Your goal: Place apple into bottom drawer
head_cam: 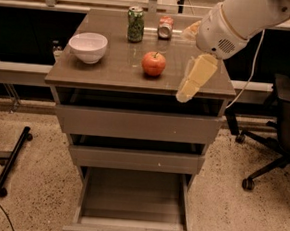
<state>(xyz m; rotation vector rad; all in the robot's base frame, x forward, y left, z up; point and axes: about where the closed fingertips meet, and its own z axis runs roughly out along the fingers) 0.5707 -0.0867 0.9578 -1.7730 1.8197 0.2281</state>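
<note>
The red-orange apple (153, 63) stands on the cabinet top (113, 72), near its middle. My gripper (185, 94) hangs from the white arm at the cabinet's front right, pointing down and left. It is a little to the right of the apple and nearer the front edge, apart from it, with nothing seen in it. The bottom drawer (133, 199) is pulled out below, and its flat bottom is bare.
A white bowl (88, 46) sits at the top's left. A green can (135, 24) and a tipped red-and-white can (165, 27) are at the back. The two upper drawers (136, 125) are closed. An office chair (280, 118) stands to the right, a black stand (11, 162) on the floor to the left.
</note>
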